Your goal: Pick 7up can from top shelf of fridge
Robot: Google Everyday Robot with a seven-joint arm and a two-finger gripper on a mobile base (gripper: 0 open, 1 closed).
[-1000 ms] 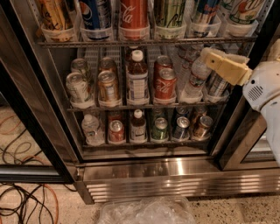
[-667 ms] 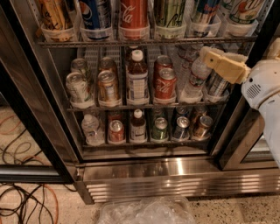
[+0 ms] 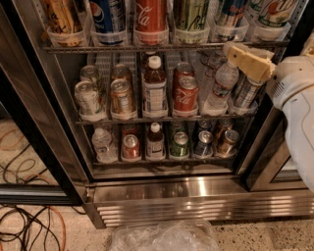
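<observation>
The fridge [image 3: 186, 192] stands open in front of me, with wire shelves of drinks. The top shelf [image 3: 122, 48] runs along the upper edge of the view and holds upright cans in clear cups. The 7up can [image 3: 274, 12], white with green script, stands at its far right, its top cut off by the frame. My gripper [image 3: 248, 60], with yellowish pads, is just below the shelf's right end, under and a little left of the 7up can. It holds nothing that I can see.
On the top shelf also stand a darker green can [image 3: 191, 13], a red Coca-Cola can [image 3: 151, 14] and a blue Pepsi can [image 3: 109, 14]. Lower racks hold tilted cans and bottles. A dark door frame [image 3: 34, 127] is at left. Cables [image 3: 24, 230] and a plastic bag [image 3: 164, 236] lie on the floor.
My gripper has risen slightly toward the right end of the top shelf. The cans have not moved.
</observation>
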